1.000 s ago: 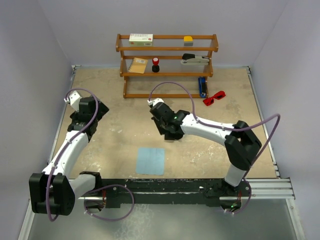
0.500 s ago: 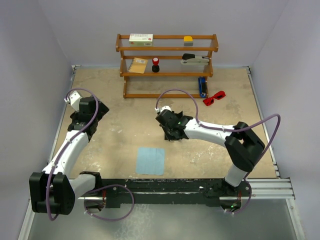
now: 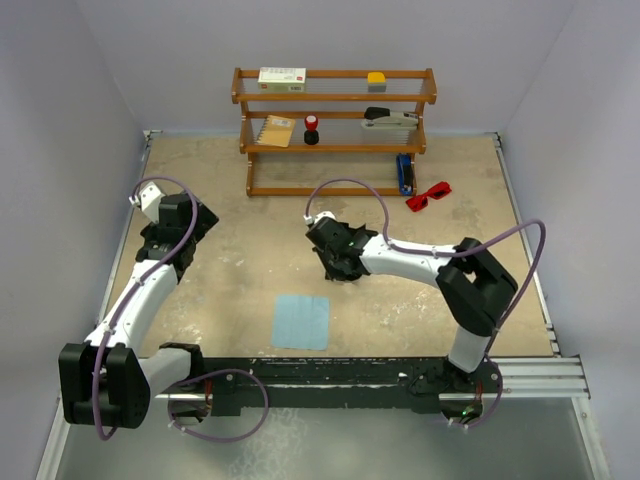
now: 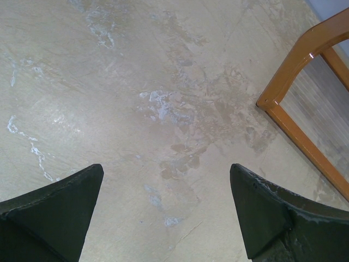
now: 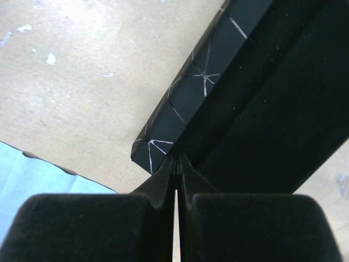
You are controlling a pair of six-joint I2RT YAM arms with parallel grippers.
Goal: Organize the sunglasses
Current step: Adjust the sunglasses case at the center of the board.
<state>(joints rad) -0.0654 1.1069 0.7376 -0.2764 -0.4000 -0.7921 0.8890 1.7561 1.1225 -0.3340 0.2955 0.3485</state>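
Sunglasses (image 3: 428,194): on the table (image 3: 230,270) at far right, just beside the wooden shelf's (image 3: 335,98) right foot and near the table's right edge.
Open room: bare table lies between them and the right claw; walls stand close on both sides.
Right claw (image 3: 343,268): fingers pressed together, mid-table, well apart from the sunglasses.
Left claw (image 3: 190,218): jaws spread wide, nothing between them, over the table's left side.
Views: only the top camera shows the sunglasses; only the right wrist shows a black case (image 5: 218,82) just ahead of the tips, beside the blue cloth (image 5: 32,174).
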